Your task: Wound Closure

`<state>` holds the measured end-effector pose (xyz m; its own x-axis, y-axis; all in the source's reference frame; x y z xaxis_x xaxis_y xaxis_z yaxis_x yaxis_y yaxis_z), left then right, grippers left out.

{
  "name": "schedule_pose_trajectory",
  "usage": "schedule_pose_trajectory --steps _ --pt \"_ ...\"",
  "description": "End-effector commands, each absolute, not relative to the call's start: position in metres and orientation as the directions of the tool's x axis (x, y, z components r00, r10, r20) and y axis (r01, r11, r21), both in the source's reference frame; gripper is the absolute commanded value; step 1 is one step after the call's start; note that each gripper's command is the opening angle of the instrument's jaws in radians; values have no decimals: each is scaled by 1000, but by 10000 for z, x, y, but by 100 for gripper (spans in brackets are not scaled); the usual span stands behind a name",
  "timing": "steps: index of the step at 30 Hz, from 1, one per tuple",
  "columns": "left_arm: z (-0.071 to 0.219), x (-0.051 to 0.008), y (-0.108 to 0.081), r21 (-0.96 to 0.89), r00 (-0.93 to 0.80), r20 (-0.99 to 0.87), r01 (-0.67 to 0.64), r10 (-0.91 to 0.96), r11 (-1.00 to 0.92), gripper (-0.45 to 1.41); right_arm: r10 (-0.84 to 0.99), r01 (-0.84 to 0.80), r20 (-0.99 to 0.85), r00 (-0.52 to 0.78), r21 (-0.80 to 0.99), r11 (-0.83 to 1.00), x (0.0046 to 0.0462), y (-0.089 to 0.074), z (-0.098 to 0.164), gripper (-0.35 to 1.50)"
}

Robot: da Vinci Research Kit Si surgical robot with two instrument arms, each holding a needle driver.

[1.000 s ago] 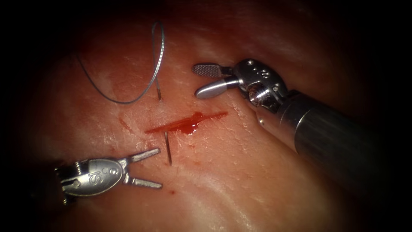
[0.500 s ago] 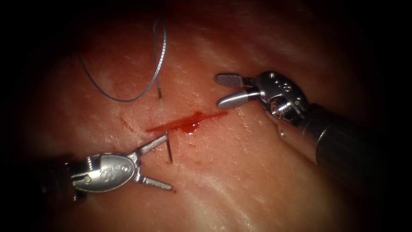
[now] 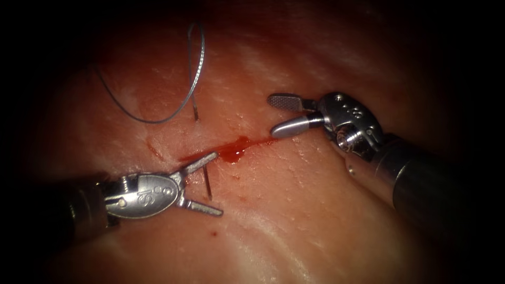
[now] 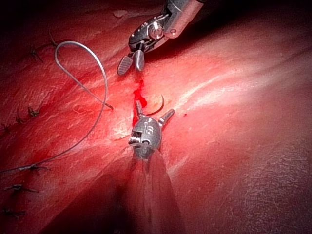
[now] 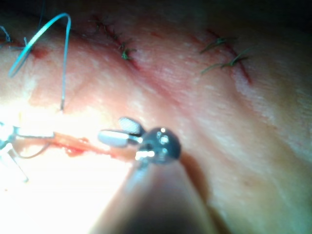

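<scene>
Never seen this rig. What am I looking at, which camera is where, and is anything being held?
It is a surgical practice robot: two thin arms, each ending in a small two-jawed hand. One picture comes from an endoscope above the wound, the other two from cameras near each wrist. The surface is pork belly, the tissue, with a cut holding red fluid. The curved needle sits in the tissue under the cut's left end, its tip sticking out. Thread loops from its tail. The left hand is open, straddling that tip without gripping it. The right hand is open and empty.
</scene>
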<state>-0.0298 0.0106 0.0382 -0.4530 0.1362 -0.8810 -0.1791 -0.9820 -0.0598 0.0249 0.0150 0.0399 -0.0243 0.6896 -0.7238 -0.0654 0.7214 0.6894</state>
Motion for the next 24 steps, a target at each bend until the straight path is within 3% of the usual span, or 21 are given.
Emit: schedule_pose_trajectory --steps 1,2,6,16,24 --pt "389 -303 107 -59 -452 -882 -177 134 -983 47 686 -63 -727 -28 686 725 255 156 404 108" --pt "390 -303 107 -60 -450 -883 -175 134 -983 39 686 -63 -727 -28 686 725 255 156 404 108" --pt "387 -304 106 -56 -449 -884 -174 129 -983 -45 685 -64 -728 -36 686 725 255 155 404 106" --pt "364 -290 116 -350 -377 -815 -284 440 -892 -45 682 -64 -730 -42 684 727 256 146 402 106" --pt "332 -302 106 -580 -242 -739 -245 629 -777 -45 682 -52 -730 -42 683 728 257 141 399 106"
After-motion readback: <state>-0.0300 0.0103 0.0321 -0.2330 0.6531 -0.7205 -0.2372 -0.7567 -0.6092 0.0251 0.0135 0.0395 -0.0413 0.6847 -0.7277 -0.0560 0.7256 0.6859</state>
